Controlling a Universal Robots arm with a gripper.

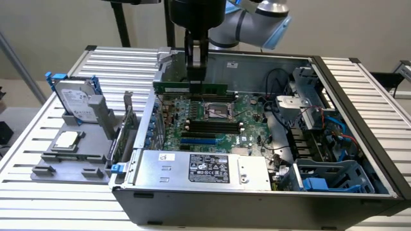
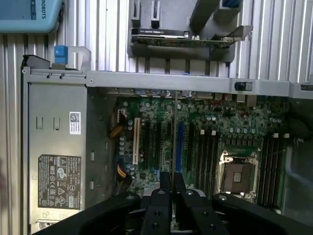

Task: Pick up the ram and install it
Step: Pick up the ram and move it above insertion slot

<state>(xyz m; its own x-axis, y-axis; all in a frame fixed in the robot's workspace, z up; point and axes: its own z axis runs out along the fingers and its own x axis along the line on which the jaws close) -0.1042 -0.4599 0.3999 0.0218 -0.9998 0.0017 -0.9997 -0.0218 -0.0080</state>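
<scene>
The ram (image 1: 190,88) is a long green stick held level above the far edge of the motherboard (image 1: 209,120) inside the open computer case. My gripper (image 1: 195,82) comes down from above and is shut on the stick near its middle. In the wrist view the ram (image 2: 175,132) appears edge-on as a thin line running out from between the black fingers (image 2: 157,205) of the gripper (image 2: 166,188), above the board's slots. Black memory slots (image 1: 212,126) lie in front of the processor socket (image 1: 217,111); these slots (image 2: 205,156) flank the socket (image 2: 237,174).
A silver power supply (image 1: 199,168) fills the case's near side. A grey fixture (image 1: 77,154) on the exterior view's left holds a hard drive with blue rails (image 1: 74,101), a square silver processor chip (image 1: 66,140) and an upright card (image 1: 127,125). Cables and a blue-grey drive cage (image 1: 330,175) crowd the right.
</scene>
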